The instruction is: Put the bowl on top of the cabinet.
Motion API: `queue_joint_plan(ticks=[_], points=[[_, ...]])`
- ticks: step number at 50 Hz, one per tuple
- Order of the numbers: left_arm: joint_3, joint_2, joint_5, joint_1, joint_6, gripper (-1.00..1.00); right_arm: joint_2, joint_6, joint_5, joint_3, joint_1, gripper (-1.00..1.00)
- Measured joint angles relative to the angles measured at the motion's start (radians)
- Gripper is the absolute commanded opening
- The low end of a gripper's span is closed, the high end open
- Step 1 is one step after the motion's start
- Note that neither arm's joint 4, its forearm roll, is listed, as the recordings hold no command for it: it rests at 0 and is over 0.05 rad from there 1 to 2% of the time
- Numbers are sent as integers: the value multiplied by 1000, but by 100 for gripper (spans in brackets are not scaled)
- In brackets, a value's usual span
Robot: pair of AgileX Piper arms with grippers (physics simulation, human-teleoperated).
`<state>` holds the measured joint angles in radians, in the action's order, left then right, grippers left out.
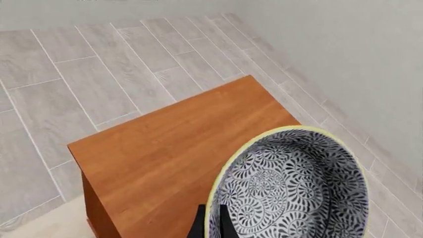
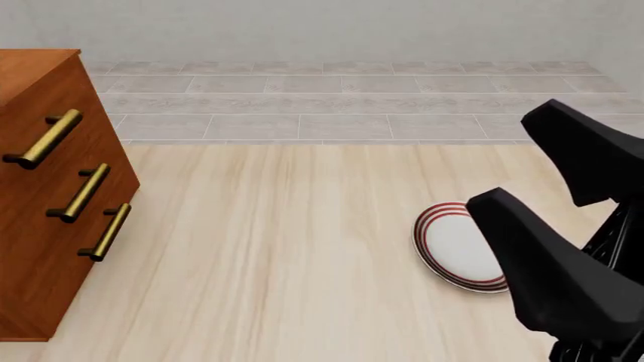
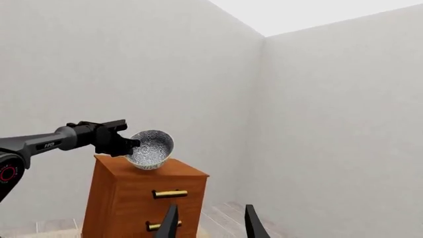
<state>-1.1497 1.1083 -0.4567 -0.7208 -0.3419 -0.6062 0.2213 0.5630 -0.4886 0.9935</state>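
The black-and-white patterned bowl (image 1: 290, 188) with its pale rim hangs tilted over the cabinet's reddish-brown top (image 1: 172, 148). My left gripper (image 1: 211, 223) is shut on the bowl's rim, one dark finger on each side of it. In the right wrist view the left gripper (image 3: 124, 143) holds the bowl (image 3: 150, 148) low over the cabinet (image 3: 145, 198); whether the bowl touches the top I cannot tell. My right gripper (image 3: 211, 225) is open and holds nothing, well away from the cabinet. The front view shows the cabinet (image 2: 50, 219) at the left, with neither the bowl nor the left gripper.
A flat white plate with red rings (image 2: 458, 249) lies on the light wood table (image 2: 271, 256), partly behind the black right arm (image 2: 563, 264). Three brass handles (image 2: 81, 192) face the table. Grey tiled floor (image 1: 79, 74) and a pale wall lie beyond the cabinet.
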Motion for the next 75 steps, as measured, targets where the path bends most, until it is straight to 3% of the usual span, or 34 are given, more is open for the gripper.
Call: queue_joint_plan(ticks=[7,8,42,75], points=[[-3,5,6,0,-2,-100,-3,2,3,1,1,100],[-4,6,7,0,-2,100,-4,2,3,2,1,100],[-49,50,12,29,-6,100,10,4,-7,1,-3,100],[-158,81,-15,21,13,100,14,3,-9,2,-7,100]])
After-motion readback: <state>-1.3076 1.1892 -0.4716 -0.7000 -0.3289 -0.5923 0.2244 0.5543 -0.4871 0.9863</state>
